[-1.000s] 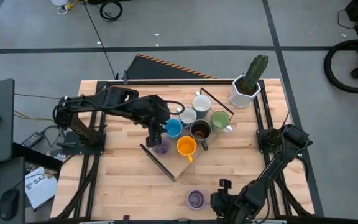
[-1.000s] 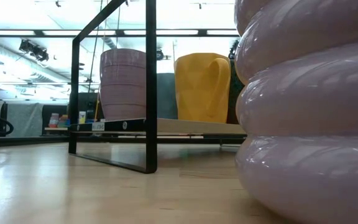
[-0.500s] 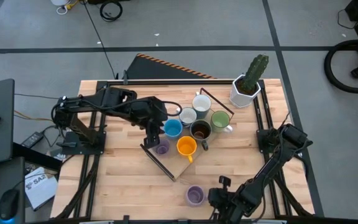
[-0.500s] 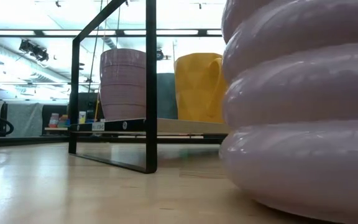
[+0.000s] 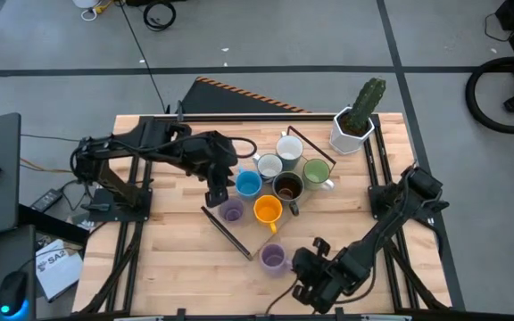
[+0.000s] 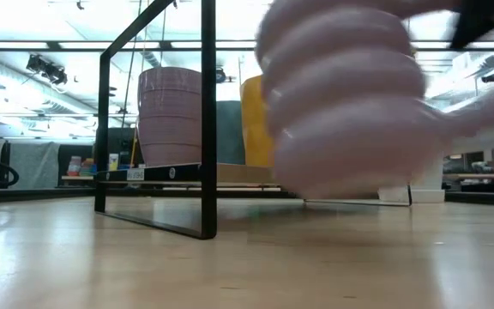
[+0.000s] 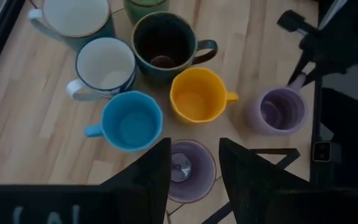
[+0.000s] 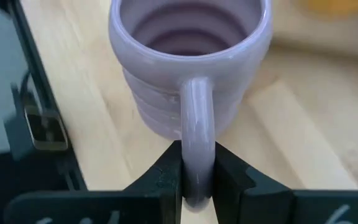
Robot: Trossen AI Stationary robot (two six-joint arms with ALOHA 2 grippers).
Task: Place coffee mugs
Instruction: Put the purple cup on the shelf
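The right gripper (image 8: 194, 180) is pinching the handle of a ribbed lavender mug (image 5: 273, 258), its two fingers pressed on either side of the handle loop. The mug sits upright, mouth up, at the near side of the table, just off the near corner of the black frame (image 5: 230, 234). Its body lies to the left of the gripper and its handle points right, toward the wrist. In the low view it appears raised off the wood. The other mugs are grouped farther back inside the frame; the orange mug (image 5: 268, 210) is nearest, so the carry probably goes away and slightly left. The left gripper (image 7: 191, 165), spread open, hangs above the second lavender mug (image 7: 190, 169) within the frame.
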